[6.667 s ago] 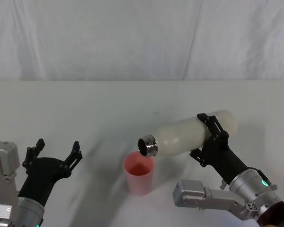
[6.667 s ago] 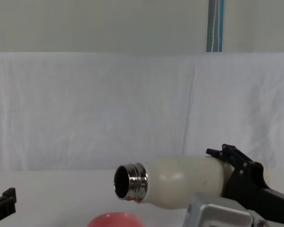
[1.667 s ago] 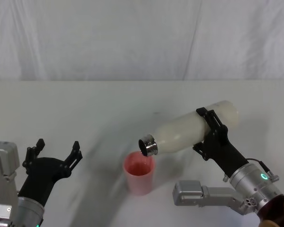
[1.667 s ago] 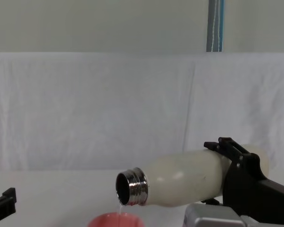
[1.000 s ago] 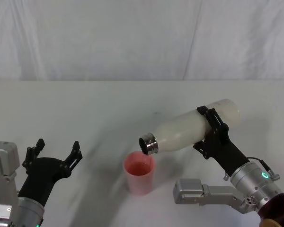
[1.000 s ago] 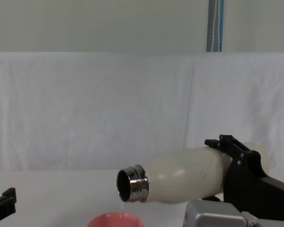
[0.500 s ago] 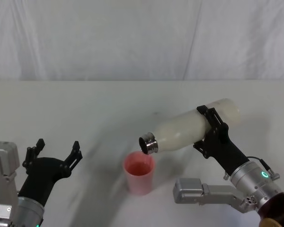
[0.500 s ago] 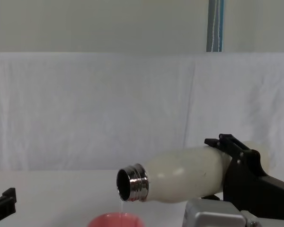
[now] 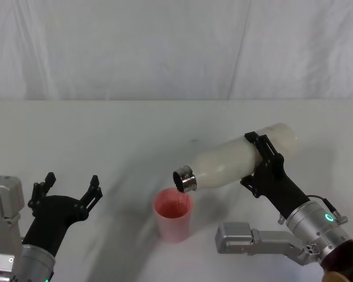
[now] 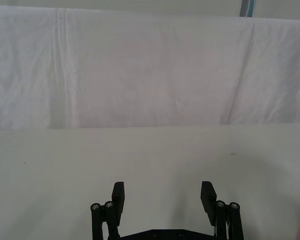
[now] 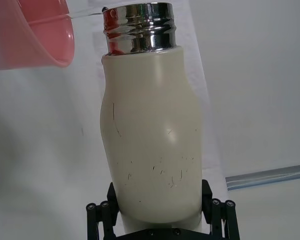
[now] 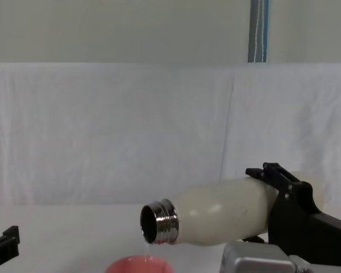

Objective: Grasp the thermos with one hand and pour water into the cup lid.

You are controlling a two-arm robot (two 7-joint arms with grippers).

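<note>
The table (image 9: 106, 129) bears the cup (image 9: 173, 214) lid. The right claw (image 9: 260, 164) clamps the thermos (image 9: 235, 161) near its base, neck tipped down over the cup lid beyond it, water trickling in. The left claw (image 9: 67, 188) hangs spread, apart.

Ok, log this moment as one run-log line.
phase: pouring | right gripper: shut on thermos, tilted neck-down over cup lid | thin stream visible | left gripper: open, idle at table's left
</note>
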